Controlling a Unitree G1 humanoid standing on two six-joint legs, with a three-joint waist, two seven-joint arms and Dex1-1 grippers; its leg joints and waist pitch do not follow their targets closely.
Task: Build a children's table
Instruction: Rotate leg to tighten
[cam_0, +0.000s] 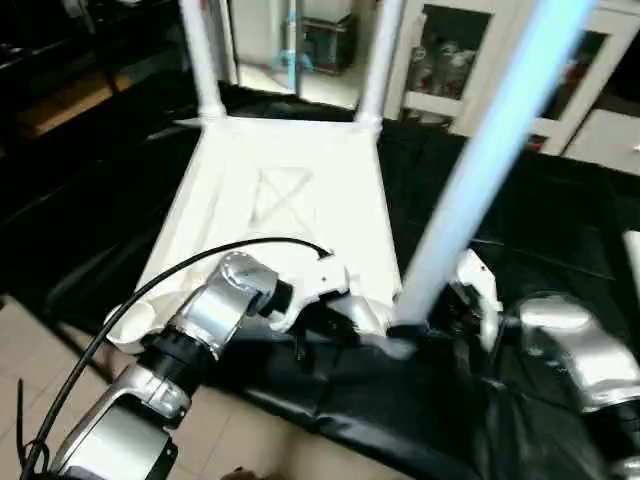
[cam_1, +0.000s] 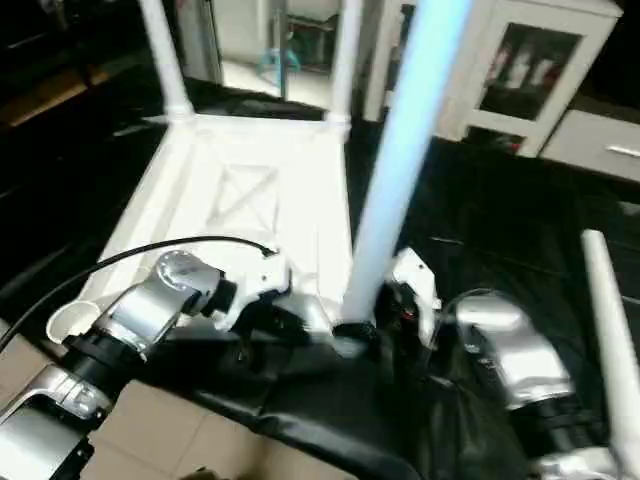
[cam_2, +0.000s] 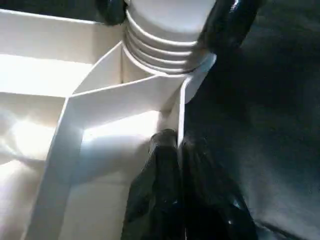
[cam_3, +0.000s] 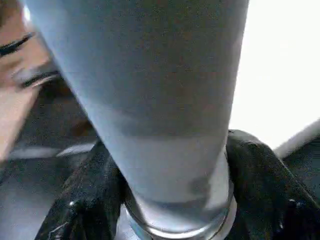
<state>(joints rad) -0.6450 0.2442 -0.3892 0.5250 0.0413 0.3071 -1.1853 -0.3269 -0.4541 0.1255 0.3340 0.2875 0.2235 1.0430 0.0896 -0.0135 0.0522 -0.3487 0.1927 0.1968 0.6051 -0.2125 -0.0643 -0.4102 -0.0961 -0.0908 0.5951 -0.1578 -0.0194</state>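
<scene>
Head views look down; wrist views close on one leg (cam_3: 150, 125).

The table top (cam_0: 285, 190) lay underside up on the work table (cam_0: 560, 230), in the centre-left of the frame. Two legs (cam_0: 203, 60) stood at its far corners, upper centre. A third leg (cam_0: 480, 170) rose from its near right corner, and a loose leg (cam_1: 615, 330) lay at lower right.
</scene>
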